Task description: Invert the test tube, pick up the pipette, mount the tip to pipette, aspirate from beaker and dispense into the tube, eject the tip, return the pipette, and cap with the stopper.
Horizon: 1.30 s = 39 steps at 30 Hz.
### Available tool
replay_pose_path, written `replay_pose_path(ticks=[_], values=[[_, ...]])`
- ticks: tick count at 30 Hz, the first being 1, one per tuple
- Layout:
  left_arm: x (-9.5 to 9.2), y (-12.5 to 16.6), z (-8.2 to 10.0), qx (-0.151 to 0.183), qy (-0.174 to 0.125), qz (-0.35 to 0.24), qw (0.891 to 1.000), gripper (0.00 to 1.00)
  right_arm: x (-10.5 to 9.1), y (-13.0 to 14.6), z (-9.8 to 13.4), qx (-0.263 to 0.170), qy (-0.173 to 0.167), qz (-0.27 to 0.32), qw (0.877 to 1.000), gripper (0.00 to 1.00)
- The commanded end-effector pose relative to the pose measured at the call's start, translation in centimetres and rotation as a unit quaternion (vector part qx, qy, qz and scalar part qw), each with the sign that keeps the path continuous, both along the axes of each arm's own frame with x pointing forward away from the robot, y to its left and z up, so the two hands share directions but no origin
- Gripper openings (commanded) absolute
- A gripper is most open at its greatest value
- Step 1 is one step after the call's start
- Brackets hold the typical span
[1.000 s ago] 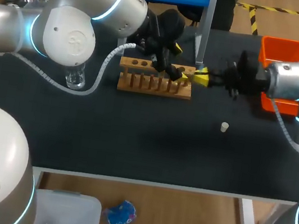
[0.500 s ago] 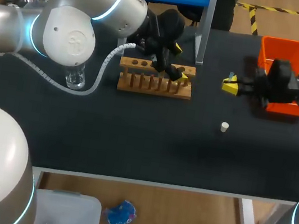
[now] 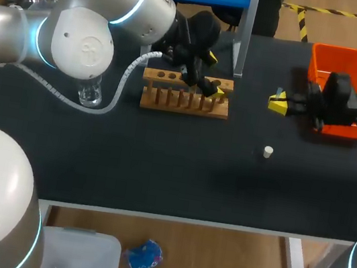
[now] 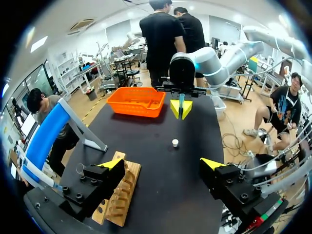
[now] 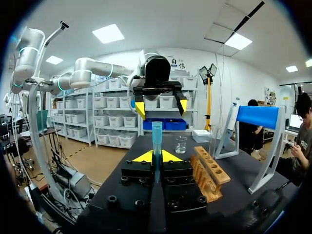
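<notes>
The right end effector (image 3: 278, 104), at middle right of the head view just beside the orange plastic bin (image 3: 340, 59), is clamped narrow on a clear bluish pipette tip (image 5: 156, 139) held between its yellow tips. The left end effector (image 3: 215, 76) is spread wide over the right end of the wooden test-tube rack (image 3: 183, 102) at upper centre. A small white stopper (image 3: 268, 151) lies alone on the dark surface (image 3: 160, 165), to the lower right of the rack. A glass beaker (image 3: 90, 96) stands left of the rack.
</notes>
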State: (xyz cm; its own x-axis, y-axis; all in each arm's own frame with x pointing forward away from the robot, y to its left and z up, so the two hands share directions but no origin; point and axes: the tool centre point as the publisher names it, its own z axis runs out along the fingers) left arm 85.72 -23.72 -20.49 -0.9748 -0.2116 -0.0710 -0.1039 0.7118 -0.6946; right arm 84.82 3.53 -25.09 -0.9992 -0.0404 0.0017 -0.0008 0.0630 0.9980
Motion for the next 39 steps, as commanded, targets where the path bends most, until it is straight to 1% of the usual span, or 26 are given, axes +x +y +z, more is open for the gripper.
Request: replay_pose_path(ticks=[1,3,17,22,25,27,30,32,36,39], values=[[0.0,-0.1,0.1,0.004,0.001,0.001,1.000,1.00,-0.6,-1.3,0.0,0.004,-0.001,-0.008,1.000,0.00],[0.0,-0.1,0.1,0.004,0.001,0.001,1.000,1.00,-0.7,-1.4,0.1,0.001,-0.005,-0.008,1.000,0.00],[0.0,-0.1,0.1,0.004,0.001,0.001,1.000,1.00,-0.7,-1.4,0.1,0.001,-0.005,-0.008,1.000,0.00],[0.9,2.8,0.1,-0.004,-0.011,0.056,0.998,1.00,-0.7,-1.4,0.1,0.001,-0.005,-0.008,1.000,0.00],[1.6,5.1,0.4,-0.002,-0.019,0.092,0.996,1.00,-0.7,-1.4,0.1,0.001,-0.005,-0.008,1.000,0.00],[2.2,6.8,1.0,-0.008,-0.026,0.117,0.993,1.00,-0.7,-1.4,0.1,0.001,-0.005,-0.008,1.000,0.00],[3.3,9.4,1.8,-0.002,-0.037,0.153,0.988,1.00,-0.7,-1.4,0.1,0.001,-0.005,-0.008,1.000,0.00],[3.9,10.8,2.3,0.012,-0.042,0.172,0.984,1.00,-0.7,-1.4,0.1,0.001,-0.005,-0.008,1.000,0.00],[5.5,13.2,3.5,0.031,-0.051,0.187,0.980,1.00,-0.7,-1.4,0.1,0.001,-0.005,-0.008,1.000,0.00],[5.5,13.2,3.5,0.031,-0.051,0.187,0.980,1.00,-0.7,-1.4,0.1,0.001,-0.005,-0.008,1.000,0.00]])
